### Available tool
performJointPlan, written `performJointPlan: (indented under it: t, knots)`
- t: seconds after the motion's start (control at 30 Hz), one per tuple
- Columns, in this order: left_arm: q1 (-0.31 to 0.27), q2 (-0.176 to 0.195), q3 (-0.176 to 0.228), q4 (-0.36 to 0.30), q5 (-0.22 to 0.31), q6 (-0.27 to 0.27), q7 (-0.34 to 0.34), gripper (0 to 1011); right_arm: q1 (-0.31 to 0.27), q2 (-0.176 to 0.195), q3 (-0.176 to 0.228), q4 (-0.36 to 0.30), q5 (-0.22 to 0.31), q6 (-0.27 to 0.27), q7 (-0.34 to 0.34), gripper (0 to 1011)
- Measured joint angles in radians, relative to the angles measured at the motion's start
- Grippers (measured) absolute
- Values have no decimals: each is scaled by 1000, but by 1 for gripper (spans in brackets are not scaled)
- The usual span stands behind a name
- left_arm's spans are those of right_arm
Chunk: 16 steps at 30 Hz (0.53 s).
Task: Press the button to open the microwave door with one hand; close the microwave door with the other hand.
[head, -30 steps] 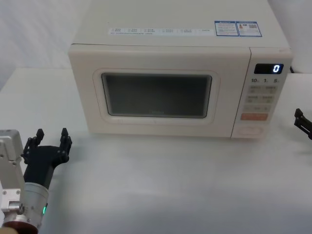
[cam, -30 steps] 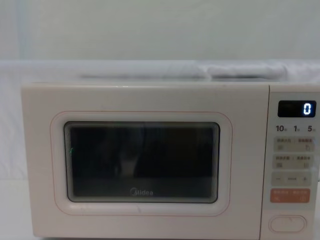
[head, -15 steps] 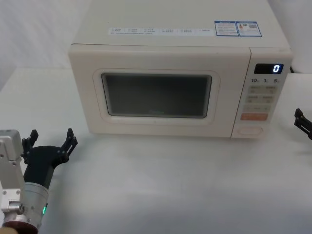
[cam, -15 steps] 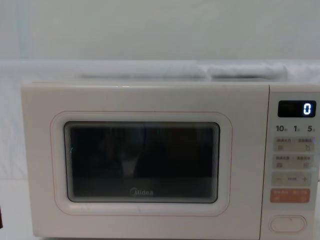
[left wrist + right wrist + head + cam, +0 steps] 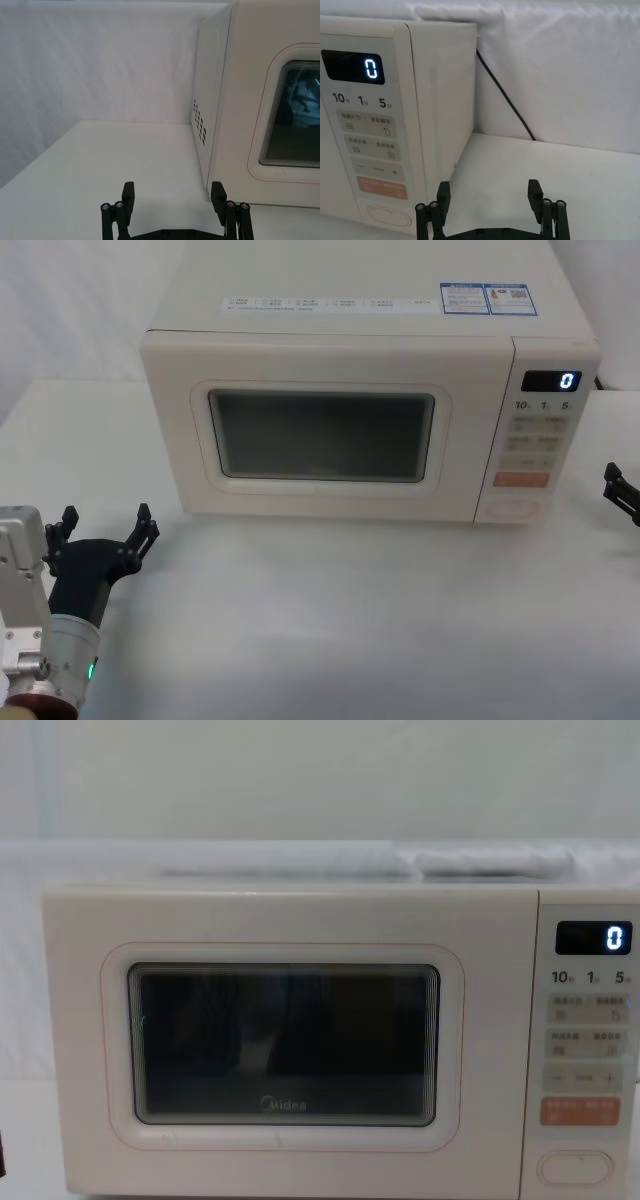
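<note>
Both end effectors wait with fingers apart — right end effector (image 5: 490, 197) just beside the wide cream pill-shaped button (image 5: 389, 216), left end effector (image 5: 175, 196) near the shut cream-white microwave door (image 5: 322, 430) — presumably poised for pressing.

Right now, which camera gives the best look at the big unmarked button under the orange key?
The chest view: the button faces it straight on, whole and outlined, beneath the orange key. The right wrist view shows it close but slanted. The head view shows it small and pale from above.
</note>
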Motion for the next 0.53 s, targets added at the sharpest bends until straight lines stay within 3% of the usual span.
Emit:
performJointPlan:
  t: [0.53]
  knots:
    - [0, 0, 0, 0, 0, 0, 0, 1001, 0, 0, 0, 0, 0, 0, 0, 1002]
